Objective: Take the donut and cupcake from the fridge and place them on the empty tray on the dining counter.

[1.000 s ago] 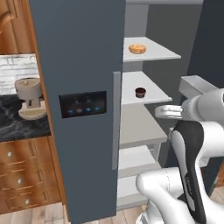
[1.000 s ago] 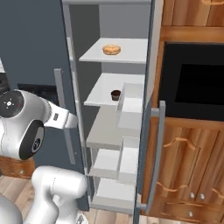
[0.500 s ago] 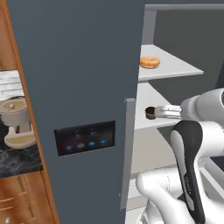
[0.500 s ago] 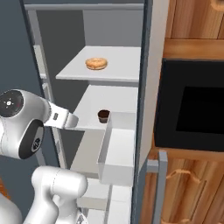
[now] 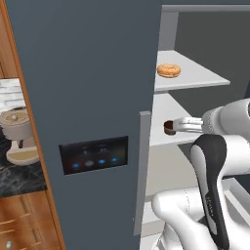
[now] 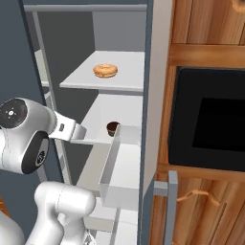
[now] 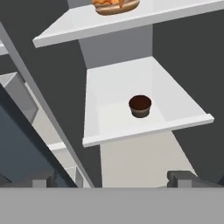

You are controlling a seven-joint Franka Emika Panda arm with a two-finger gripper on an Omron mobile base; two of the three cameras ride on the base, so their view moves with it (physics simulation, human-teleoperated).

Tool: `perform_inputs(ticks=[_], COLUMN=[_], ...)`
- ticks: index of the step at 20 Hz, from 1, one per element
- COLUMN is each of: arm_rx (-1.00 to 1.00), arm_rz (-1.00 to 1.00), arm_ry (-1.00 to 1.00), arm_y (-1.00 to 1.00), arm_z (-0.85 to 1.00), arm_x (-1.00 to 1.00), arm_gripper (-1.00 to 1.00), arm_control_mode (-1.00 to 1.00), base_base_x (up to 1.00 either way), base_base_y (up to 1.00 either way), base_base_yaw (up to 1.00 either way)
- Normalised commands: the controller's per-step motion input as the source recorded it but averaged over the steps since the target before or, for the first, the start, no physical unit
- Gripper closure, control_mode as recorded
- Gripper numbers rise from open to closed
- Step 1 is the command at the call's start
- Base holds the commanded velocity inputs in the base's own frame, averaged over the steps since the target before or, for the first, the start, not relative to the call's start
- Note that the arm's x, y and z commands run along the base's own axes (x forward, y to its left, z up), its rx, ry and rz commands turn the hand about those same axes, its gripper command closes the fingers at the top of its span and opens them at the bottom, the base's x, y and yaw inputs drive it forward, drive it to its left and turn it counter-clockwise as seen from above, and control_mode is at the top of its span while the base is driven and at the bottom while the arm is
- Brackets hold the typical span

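- Risk, tipping: the cupcake [image 7: 140, 106] stands upright near the front edge of the middle shelf [image 7: 113, 83] inside the fridge [image 5: 88, 73]. If you drive forward with one finger off-centre, expect it to be knocked over or pushed off the shelf lip.
- Risk, collision: the donut [image 6: 105, 71] rests on the shelf above. Keep the hand low; a high approach could strike that shelf's front edge.
- Risk, door bin: in the right base view a white door bin [image 6: 119, 172] sits just beside the middle shelf. A sideways swing of the forearm could catch it.
- Risk, crushing: the cupcake looks soft, so judge closing force carefully.
- Jaws: the gripper [image 7: 111, 179] stands fully spread and holds nothing; both finger tips [image 7: 181, 178] show low in the hand view, well apart from the cupcake.
- Pose: the hand is extended roughly level toward the fridge opening, aimed at the cupcake and slightly above shelf height. In the left base view the hand reaches close to the cupcake [image 5: 169, 128]; contact cannot be confirmed.
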Motion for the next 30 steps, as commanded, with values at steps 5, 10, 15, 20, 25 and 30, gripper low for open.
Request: perform_inputs(ticks=[5, 10, 15, 20, 25, 30], arm_rx=[0.0, 0.0, -0.12, -0.2, -0.05, 0.0], arm_rz=[0.0, 0.0, 0.0, 0.0, 0.05, 0.17], arm_ry=[0.0, 0.0, 0.0, 0.0, 0.0, 0.0], arm_y=[0.0, -0.08, -0.11, 0.01, -0.25, -0.29], arm_z=[0.0, 0.14, 0.59, 0.44, 0.07, 0.17], arm_x=[0.0, -0.02, 0.0, 0.09, 0.07, 0.32], arm_gripper=[-1.0, -1.0, -1.0, -1.0, -1.0, -1.0], arm_control_mode=[1.0, -1.0, -1.0, -1.0, -1.0, -1.0], base_base_x=[0.02, 0.0, 0.0, 0.0, 0.0, 0.0], base_base_y=[0.0, 0.0, 0.0, 0.0, 0.0, 0.0], base_base_yaw=[0.0, 0.0, 0.0, 0.0, 0.0, 0.0])
